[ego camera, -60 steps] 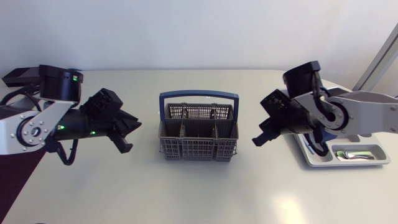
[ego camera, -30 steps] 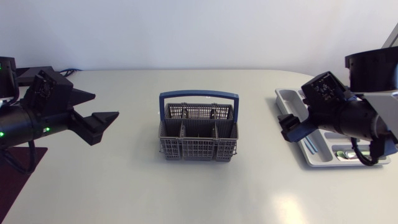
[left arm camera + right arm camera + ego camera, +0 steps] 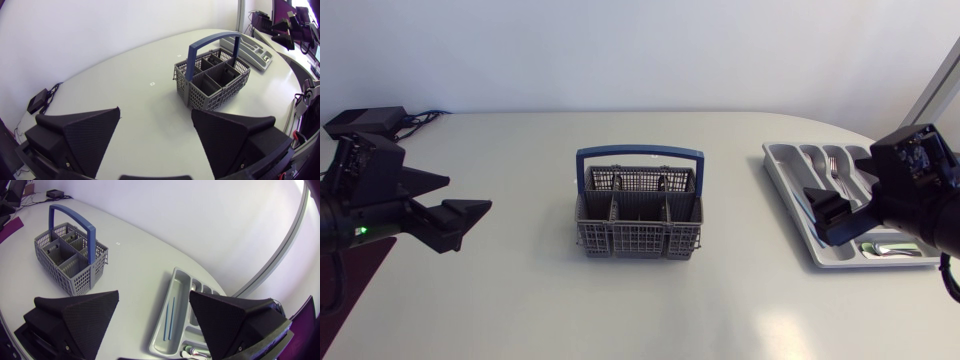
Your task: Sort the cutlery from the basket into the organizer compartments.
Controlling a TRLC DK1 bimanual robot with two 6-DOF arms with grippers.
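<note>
Hovering empty w/ fingers spread: left gripper [image 3: 155,109] at left, right gripper [image 3: 154,292] by organizer [image 3: 790,165] at right, basket [image 3: 640,225] btwn them.

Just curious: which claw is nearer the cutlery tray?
The right gripper, right by the organizer; the left gripper sits across the table, past the basket.

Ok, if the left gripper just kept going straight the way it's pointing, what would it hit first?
Most likely the cutlery basket. It is the nearest thing ahead of the open left gripper, with bare table between. It sits slightly off-centre, so the gripper might only clip it.
</note>
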